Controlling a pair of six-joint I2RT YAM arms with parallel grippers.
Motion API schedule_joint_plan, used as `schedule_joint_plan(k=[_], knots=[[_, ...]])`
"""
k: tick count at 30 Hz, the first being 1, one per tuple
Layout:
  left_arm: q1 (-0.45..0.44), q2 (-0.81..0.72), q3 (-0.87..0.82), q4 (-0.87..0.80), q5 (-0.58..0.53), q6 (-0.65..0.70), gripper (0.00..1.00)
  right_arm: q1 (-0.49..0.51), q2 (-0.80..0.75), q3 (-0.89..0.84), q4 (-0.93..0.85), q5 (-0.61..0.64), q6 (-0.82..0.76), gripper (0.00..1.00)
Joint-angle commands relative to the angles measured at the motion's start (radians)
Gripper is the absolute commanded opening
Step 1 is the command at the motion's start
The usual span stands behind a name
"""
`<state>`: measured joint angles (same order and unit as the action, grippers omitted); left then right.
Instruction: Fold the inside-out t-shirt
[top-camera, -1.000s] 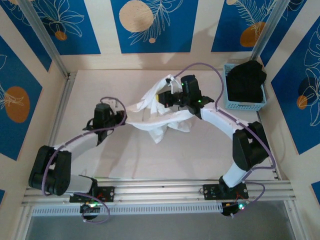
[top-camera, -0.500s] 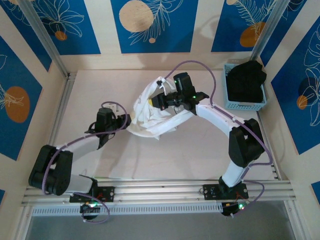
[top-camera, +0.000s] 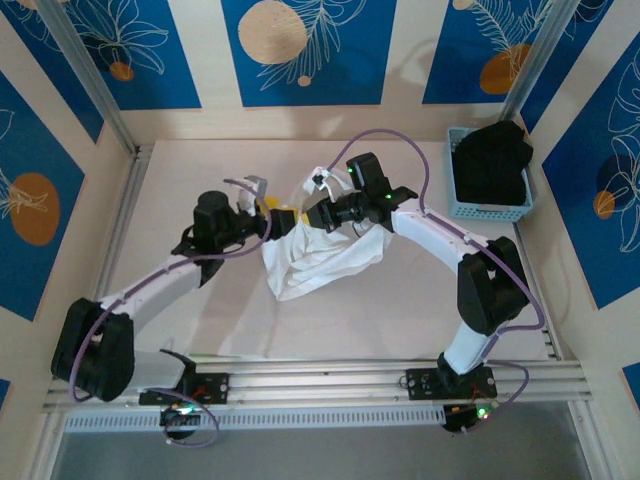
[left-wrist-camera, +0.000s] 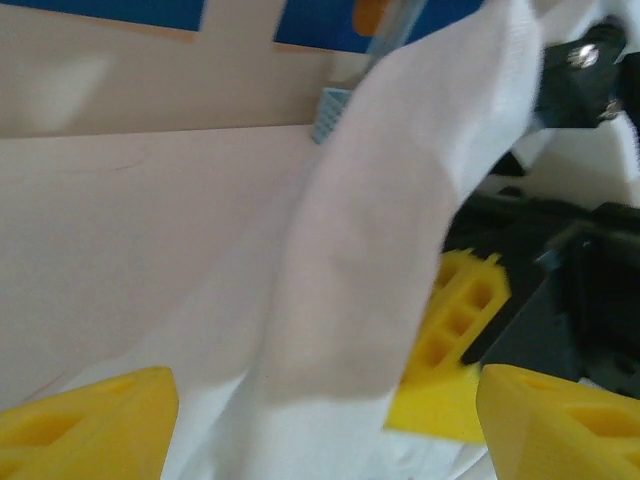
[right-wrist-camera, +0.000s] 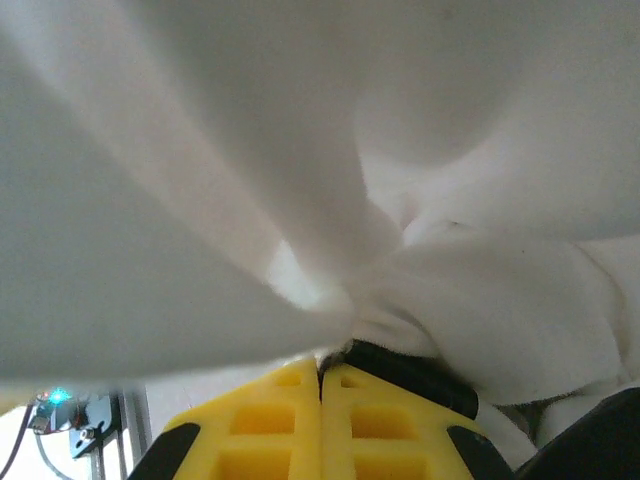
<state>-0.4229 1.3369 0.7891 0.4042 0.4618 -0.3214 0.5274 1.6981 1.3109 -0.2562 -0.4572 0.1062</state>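
Both arms: white shells on long links, black joints & wrists. Left arm (top-camera: 150, 285) & right arm (top-camera: 440, 235) each w/ a thin purple cable (top-camera: 380, 132) looping alongside. Left gripper (left-wrist-camera: 320, 430) & right gripper (right-wrist-camera: 320, 420): yellow plastic fingers w/ square pockets. Black bases (top-camera: 185, 388) at near edge; small green LED (top-camera: 481, 411) on right one.
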Motion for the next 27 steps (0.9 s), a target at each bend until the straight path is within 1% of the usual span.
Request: schedule_joint_plan(k=[1,3,6,8,10,11,14,17,22,27], knots=[[-0.013,0.058,0.079,-0.041,0.067,0.033,0.73,0.005,-0.028,-0.019,-0.014,-0.030,-0.035,0.00],[-0.013,0.098,0.118,-0.060,0.065,0.032,0.63,0.006,-0.034,-0.029,-0.012,-0.028,-0.038,0.00],[-0.012,0.155,0.168,-0.089,0.024,0.028,0.38,0.005,-0.052,-0.049,-0.007,-0.026,-0.046,0.00],[-0.009,0.192,0.203,-0.098,-0.018,0.010,0.16,0.005,-0.074,-0.066,-0.002,-0.031,-0.056,0.00],[0.006,0.218,0.233,-0.112,-0.069,-0.023,0.04,0.005,-0.101,-0.084,0.000,-0.030,-0.067,0.00],[0.019,0.230,0.244,-0.119,-0.108,-0.057,0.00,0.005,-0.120,-0.095,0.003,-0.025,-0.076,0.00],[0.073,0.249,0.259,-0.155,-0.229,-0.164,0.00,0.002,-0.184,-0.131,0.014,-0.007,-0.100,0.00],[0.139,0.260,0.246,-0.185,-0.298,-0.214,0.00,-0.002,-0.264,-0.172,0.063,0.014,-0.099,0.00],[0.253,0.254,0.136,-0.166,-0.355,-0.246,0.00,-0.022,-0.411,-0.219,0.212,0.116,-0.011,0.00],[0.349,0.251,0.055,-0.166,-0.399,-0.239,0.00,-0.033,-0.486,-0.219,0.329,0.165,0.100,0.00]])
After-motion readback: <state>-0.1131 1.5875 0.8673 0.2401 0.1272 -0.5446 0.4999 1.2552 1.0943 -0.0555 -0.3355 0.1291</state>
